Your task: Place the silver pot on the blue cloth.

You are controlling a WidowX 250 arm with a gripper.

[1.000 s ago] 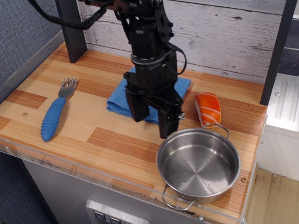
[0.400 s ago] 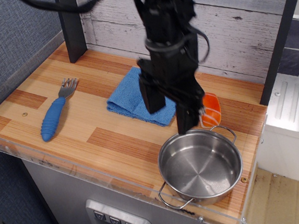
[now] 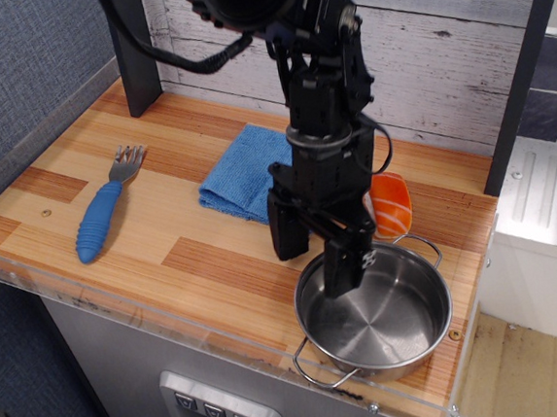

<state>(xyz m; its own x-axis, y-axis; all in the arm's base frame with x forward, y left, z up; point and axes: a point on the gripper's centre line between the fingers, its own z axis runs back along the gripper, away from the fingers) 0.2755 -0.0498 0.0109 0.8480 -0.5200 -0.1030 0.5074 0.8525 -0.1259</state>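
The silver pot (image 3: 381, 317) sits at the front right corner of the wooden counter, with wire loop handles at its front and back right. The blue cloth (image 3: 239, 173) lies folded behind it to the left, partly hidden by the arm. My gripper (image 3: 314, 259) is open and straddles the pot's left rim: one finger (image 3: 287, 235) is outside the pot, the other finger (image 3: 344, 263) is inside it. I cannot tell whether the fingers touch the rim.
A blue-handled fork (image 3: 103, 212) lies at the left of the counter (image 3: 145, 249). An orange and white salmon sushi piece (image 3: 392, 204) lies behind the pot. A dark post (image 3: 133, 46) stands at the back left, another (image 3: 525, 70) at the right edge. A plank wall is behind.
My gripper has moved right from above the cloth and come down, so it now straddles the pot's left rim. The pot has shifted slightly.
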